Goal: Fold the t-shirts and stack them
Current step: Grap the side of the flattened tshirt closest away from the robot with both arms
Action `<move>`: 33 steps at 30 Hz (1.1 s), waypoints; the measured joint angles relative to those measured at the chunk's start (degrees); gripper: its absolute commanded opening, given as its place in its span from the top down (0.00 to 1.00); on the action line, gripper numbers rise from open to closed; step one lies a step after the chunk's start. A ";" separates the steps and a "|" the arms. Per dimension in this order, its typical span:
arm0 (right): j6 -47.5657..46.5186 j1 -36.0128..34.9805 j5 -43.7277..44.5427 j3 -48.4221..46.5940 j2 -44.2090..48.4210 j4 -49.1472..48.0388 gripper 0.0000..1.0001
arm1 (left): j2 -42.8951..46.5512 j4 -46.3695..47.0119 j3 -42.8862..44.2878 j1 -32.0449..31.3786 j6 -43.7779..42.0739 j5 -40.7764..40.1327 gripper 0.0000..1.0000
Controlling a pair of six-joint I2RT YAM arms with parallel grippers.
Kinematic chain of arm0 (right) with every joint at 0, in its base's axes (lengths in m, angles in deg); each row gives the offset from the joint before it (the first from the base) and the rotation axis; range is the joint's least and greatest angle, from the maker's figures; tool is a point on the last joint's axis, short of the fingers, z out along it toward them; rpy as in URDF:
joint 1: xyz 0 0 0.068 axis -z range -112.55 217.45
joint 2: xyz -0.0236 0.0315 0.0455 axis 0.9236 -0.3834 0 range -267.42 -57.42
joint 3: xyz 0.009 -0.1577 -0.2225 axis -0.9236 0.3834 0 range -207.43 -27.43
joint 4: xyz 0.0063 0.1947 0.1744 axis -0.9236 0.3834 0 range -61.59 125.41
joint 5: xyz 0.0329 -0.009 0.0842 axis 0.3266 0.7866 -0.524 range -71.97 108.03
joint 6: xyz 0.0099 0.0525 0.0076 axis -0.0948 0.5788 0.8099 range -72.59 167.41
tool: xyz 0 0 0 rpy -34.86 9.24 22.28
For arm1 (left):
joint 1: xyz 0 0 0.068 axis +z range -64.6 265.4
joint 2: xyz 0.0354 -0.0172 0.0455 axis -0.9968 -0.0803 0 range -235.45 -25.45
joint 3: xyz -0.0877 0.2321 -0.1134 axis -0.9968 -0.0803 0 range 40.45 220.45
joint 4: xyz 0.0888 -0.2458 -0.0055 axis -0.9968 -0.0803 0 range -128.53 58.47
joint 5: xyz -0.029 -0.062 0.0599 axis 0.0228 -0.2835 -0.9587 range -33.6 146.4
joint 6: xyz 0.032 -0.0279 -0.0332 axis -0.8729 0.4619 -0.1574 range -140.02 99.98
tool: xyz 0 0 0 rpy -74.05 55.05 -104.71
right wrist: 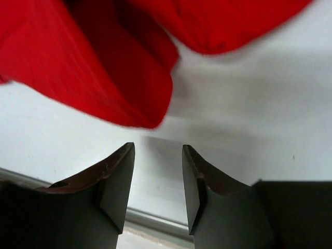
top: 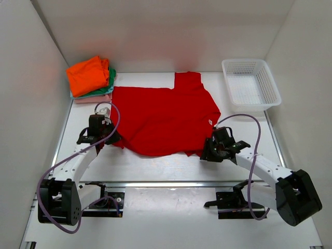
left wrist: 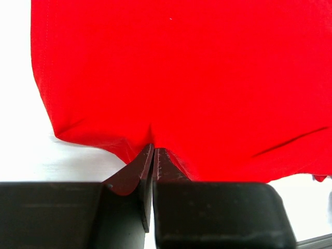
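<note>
The bright red t-shirt [top: 163,114] lies spread on the white table, one side edge facing the arms. My left gripper [top: 110,139] is shut on the shirt's near left corner; in the left wrist view [left wrist: 153,149] the closed jaws pinch the red cloth [left wrist: 181,78]. My right gripper [top: 206,154] is open and empty just short of the shirt's near right corner; in the right wrist view [right wrist: 158,150] the folded red edge [right wrist: 140,98] hangs just beyond the fingertips. Folded orange [top: 88,74], green [top: 110,79] and pale pink [top: 93,98] shirts are stacked at the back left.
A white plastic mesh basket [top: 250,83] stands at the back right. White walls enclose the table on three sides. A metal rail [top: 171,183] runs across the table, in front of the arm bases.
</note>
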 measured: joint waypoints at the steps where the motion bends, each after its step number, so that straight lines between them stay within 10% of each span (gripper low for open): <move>1: 0.02 -0.02 0.28 0.02 -0.57 -1.20 0.58 | 0.07 0.02 0.00 0.00 0.09 0.00 0.87; 10: -0.07 -2.69 1.64 -2.19 -8.63 -10.19 0.55 | 0.96 0.63 -0.83 -0.09 0.59 0.02 0.87; 14: -0.02 -4.11 2.45 -2.56 -10.36 -12.41 0.69 | 1.09 0.98 -0.90 -0.11 0.96 0.04 0.87; 17: 0.00 -4.57 3.21 -2.54 -11.23 -13.53 1.00 | 1.27 1.11 -1.11 -0.11 1.05 0.04 0.88; 33: 5.09 -9.51 -2.84 -1.07 6.19 0.74 1.00 | 3.39 1.22 -1.81 -0.39 2.01 0.76 0.87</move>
